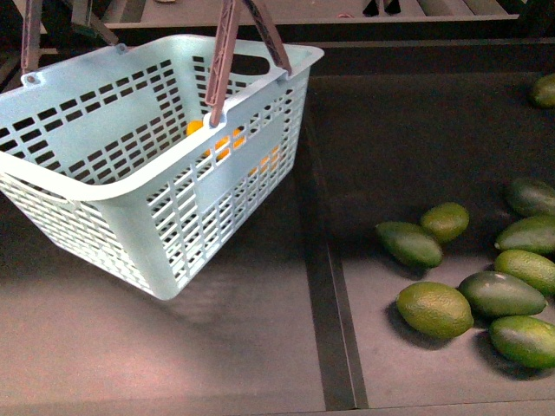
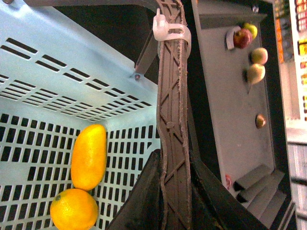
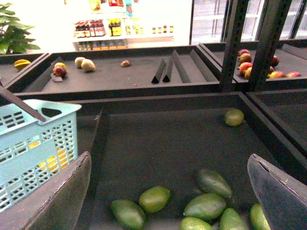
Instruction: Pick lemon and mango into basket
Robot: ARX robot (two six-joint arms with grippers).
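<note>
On the dark produce shelving, the right gripper (image 3: 168, 201) hangs jaws spread over green fruits (image 3: 154, 199), while the left gripper (image 2: 175, 191) pinches the handle (image 2: 172, 120) of the basket (image 1: 104, 186), where mango (image 2: 89, 156) and lemon (image 2: 74, 209) lie touching directly below.

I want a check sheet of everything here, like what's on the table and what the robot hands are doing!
Surface: dark bins with dividers.
Job's things: mango and lemon lie touching inside the turquoise basket, which hangs tilted.
Clutter: dark green oval fruits in the right bin; one more sits apart.
Grippers: left gripper shut on the basket's brown handle; right gripper open, empty.
Cables: nothing seen; a white zip tie on the handle.
Surroundings: apples, shop shelves, a plant.
</note>
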